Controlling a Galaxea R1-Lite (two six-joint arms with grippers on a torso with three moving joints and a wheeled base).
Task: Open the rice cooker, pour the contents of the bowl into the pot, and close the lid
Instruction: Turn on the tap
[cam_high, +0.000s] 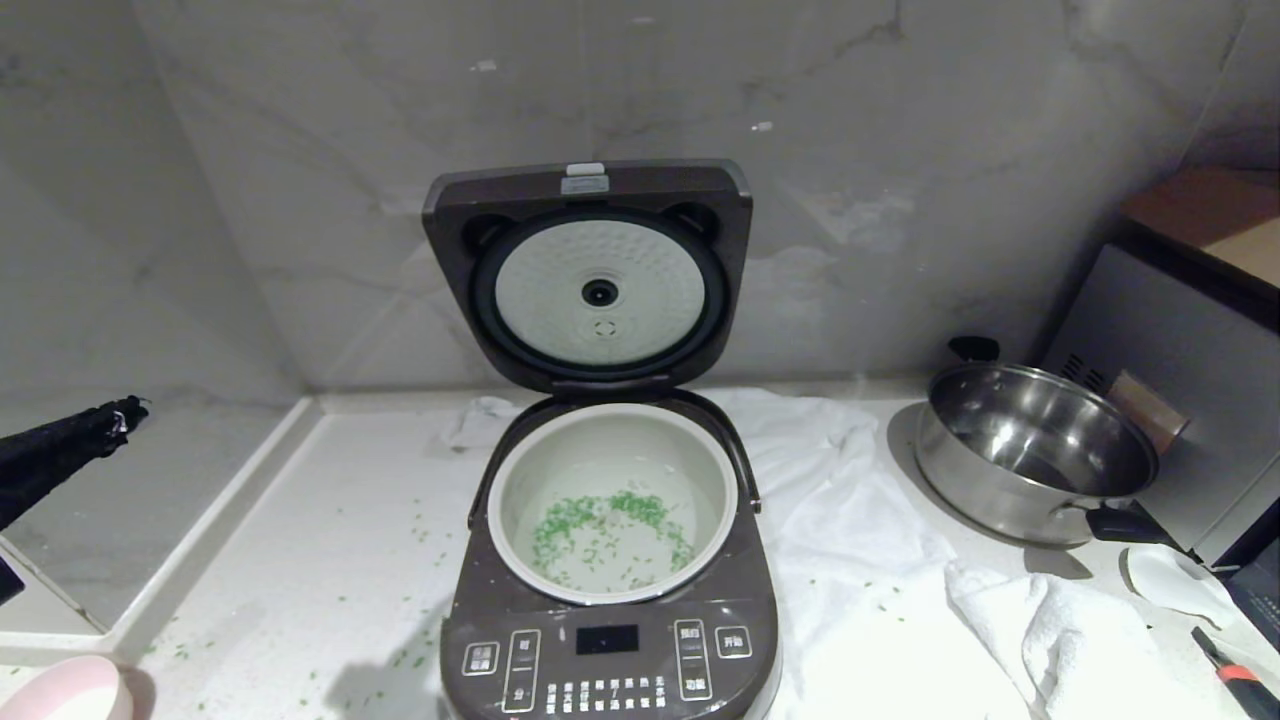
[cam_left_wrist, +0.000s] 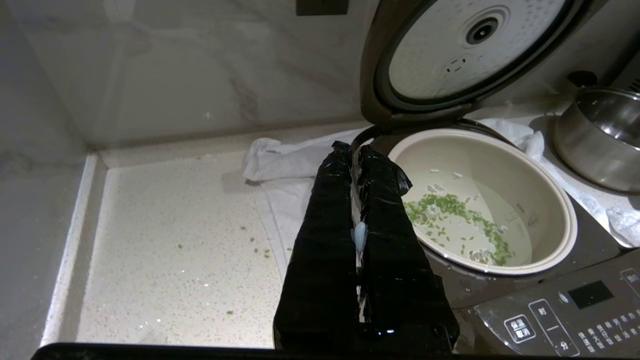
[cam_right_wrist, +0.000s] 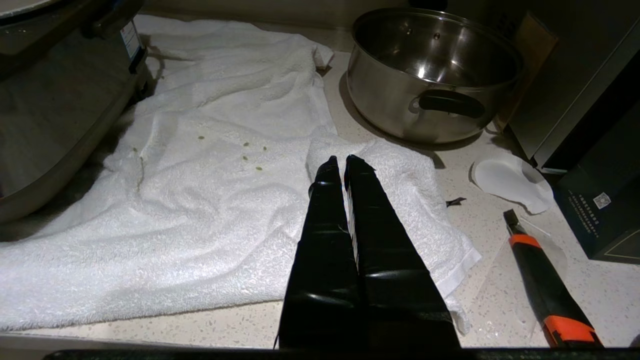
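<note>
The dark brown rice cooker (cam_high: 610, 655) stands in the middle of the counter. Its lid (cam_high: 590, 270) is swung upright, showing the pale inner plate. Inside the whitish pot (cam_high: 612, 432) the green contents (cam_high: 600, 525) lie in shallow water. At the near left corner only part of the pink bowl (cam_high: 62, 690) shows, apart from both grippers. My left gripper (cam_high: 130, 408) hovers at the far left, shut and holding a small white bit. From the left wrist, that gripper (cam_left_wrist: 352, 147) points left of the pot (cam_left_wrist: 500, 150). My right gripper (cam_right_wrist: 339, 162) hangs shut over the towel, empty.
A white towel (cam_high: 860, 520) spreads right of the cooker. Beyond it sits a shiny steel pan (cam_high: 1035, 450) beside a grey appliance (cam_high: 1180, 370). An orange-and-black knife (cam_right_wrist: 545, 280) and a white scrap (cam_right_wrist: 510, 180) lie near the right edge. Green bits (cam_high: 400, 560) dot the counter.
</note>
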